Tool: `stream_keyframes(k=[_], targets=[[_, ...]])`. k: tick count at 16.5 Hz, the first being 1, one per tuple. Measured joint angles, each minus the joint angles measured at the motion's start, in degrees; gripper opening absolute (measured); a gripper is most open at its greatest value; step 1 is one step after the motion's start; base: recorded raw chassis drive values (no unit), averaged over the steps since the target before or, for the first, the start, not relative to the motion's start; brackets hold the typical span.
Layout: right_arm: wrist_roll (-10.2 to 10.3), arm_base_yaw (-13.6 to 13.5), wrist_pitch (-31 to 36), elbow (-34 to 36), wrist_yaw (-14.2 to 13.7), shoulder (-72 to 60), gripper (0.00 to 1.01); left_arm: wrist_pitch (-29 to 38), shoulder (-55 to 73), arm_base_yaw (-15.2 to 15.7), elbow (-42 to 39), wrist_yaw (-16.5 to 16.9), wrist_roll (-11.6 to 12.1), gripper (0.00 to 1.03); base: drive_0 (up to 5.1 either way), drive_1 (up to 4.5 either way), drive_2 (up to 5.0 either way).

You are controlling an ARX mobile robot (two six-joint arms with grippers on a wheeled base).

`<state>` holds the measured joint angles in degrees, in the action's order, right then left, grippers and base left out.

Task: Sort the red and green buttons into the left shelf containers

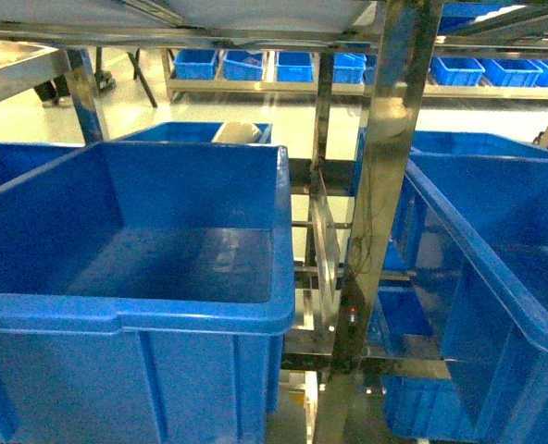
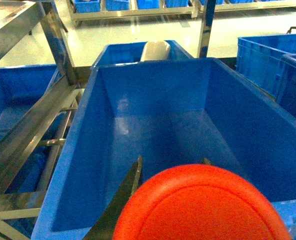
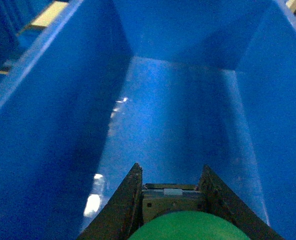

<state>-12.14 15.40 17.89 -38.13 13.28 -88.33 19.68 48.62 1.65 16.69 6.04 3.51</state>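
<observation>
A red button is held between the fingers of the left gripper, its cap filling the lower part of the left wrist view above a big blue tub. A green button is clamped in the right gripper, low inside another blue tub. In the head view both tubs sit on a steel shelf frame, with neither gripper visible there. Small blue bins are lined up behind. No writing or labels can be read.
</observation>
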Motion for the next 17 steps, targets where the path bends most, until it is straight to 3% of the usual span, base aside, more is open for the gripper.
stream_keyframes(k=[1,3,7,11,16,17], targets=[[-1.2,0.9,-0.9,-2.6,-0.6,-3.8,0.29,0.0,0.0,0.0,0.0,0.0,0.0,0.26,0.0,0.0,0.0],[-1.5,0.9,-17.6,-22.4,-1.8,-22.3,0.29,0.0,0.0,0.0,0.0,0.0,0.0,0.26,0.0,0.0,0.0],[-1.6,-1.2,-30.1,-39.0,-2.8,-32.7,0.29,0.0,0.0,0.0,0.0,0.0,0.0,0.26,0.0,0.0,0.0],[-1.8,-1.5,-33.5,-42.0,-2.0,-34.3,0.29,0.0,0.0,0.0,0.0,0.0,0.0,0.26,0.0,0.0,0.0],[-2.5,-1.6,-36.0,-43.7,-2.6,-35.8,0.47,0.0,0.0,0.0,0.0,0.0,0.0,0.26,0.0,0.0,0.0],[-2.6,-1.6,-35.8,-43.6,-2.6,-36.1,0.58,0.0,0.0,0.0,0.0,0.0,0.0,0.26,0.0,0.0,0.0]])
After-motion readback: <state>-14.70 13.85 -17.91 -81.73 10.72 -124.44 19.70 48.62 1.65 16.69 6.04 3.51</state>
